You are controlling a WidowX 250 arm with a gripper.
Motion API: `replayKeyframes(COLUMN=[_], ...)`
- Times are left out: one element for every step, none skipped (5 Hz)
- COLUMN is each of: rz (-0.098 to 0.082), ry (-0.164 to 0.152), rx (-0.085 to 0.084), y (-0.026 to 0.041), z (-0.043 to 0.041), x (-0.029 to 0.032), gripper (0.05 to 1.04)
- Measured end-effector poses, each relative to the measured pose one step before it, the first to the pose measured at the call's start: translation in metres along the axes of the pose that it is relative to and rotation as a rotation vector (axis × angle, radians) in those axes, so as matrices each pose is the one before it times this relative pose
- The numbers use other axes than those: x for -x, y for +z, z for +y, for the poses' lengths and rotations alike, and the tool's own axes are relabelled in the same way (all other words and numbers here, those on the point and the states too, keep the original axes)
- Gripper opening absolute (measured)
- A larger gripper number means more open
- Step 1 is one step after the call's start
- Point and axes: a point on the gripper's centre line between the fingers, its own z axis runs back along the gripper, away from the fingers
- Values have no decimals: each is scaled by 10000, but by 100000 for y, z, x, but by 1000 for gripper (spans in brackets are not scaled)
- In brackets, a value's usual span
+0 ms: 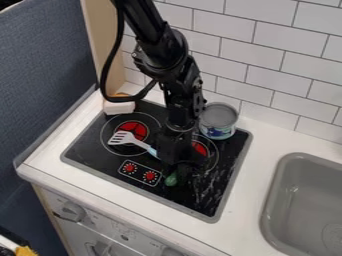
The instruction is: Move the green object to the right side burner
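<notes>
"One check: which way to the green object point(172, 179) from the hand point(180, 173)?"

"Just beside, toward the front of the cooktop point(230, 147), short of the right burner point(200, 148)."

"Clamped on it?"

"Can't tell, but the fingers are apart."

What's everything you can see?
stove top: one, black, centre
burners: two, red, stove top
knobs: two, red, stove's front
spatula: one, pale, by left burner
green object: one, green, stove's front
can: one, grey-blue, back right
block: one, whitish, back left
counter: one, white, around stove
sink: one, grey, right
tiles: many, white, back
panel: one, blue-grey, left
cabinet: one, light grey, below
arm: one, black, overhead
gripper: one, black, by green object
</notes>
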Motion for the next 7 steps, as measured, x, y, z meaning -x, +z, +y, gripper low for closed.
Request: replayKeyframes(rz=[-168,-28,23,304,159,418,18], ry=[72,-49,-174,-186,-264,-319,26], rx=[-272,-16,-173,-69,16,195,-6], y=[32,50,720,1288,904,1967,46], z=[380,-1,319,126,-152,-43,12], x=[-243,-172,-104,215,-27,111,25], gripper=[699,961,1004,1001,1001,1001,1001])
